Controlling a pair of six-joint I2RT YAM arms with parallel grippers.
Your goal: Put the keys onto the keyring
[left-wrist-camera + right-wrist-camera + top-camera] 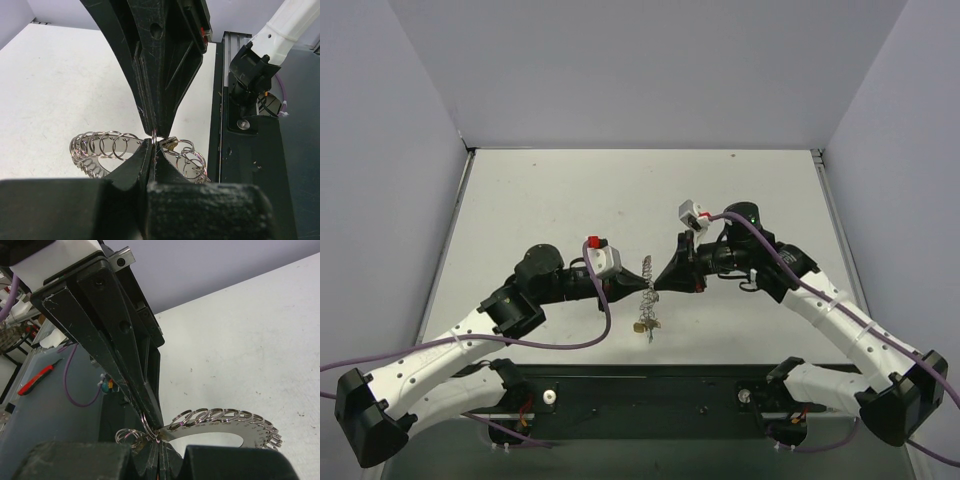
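From above, both arms reach in from the near corners with elbows bent outward, and their forearms run almost level toward the middle of the worktop (520, 200). The left hand (636, 287) and right hand (660, 286) point at each other, their tips nearly meeting. The keyring (647, 272) stands on edge between them, lifted off the surface. A small cluster of keys (643, 325) dangles from its lower end, with a brass colour showing among them. A purple cable (605, 310) sags under the left forearm.

The left wrist camera shows the left hand (154, 150) with its two fingers pressed together, pinching the rim of the keyring (100, 145). The ring's coiled silver loops fan out to both sides of the tips, above the pale worktop (60, 75). The right hand (154, 131) comes down from the top of this view, also closed to a point, and touches the ring at the same spot.

In the right wrist view, the right hand (158, 445) is closed tight on the flat inner band of the keyring (225, 422), which curves away to the right with its loops lined along the outer edge. The left hand (152, 422) slants in from the upper left with its fingers together, its tip on the ring just beside the right hand's. The worktop (250, 340) lies beyond.
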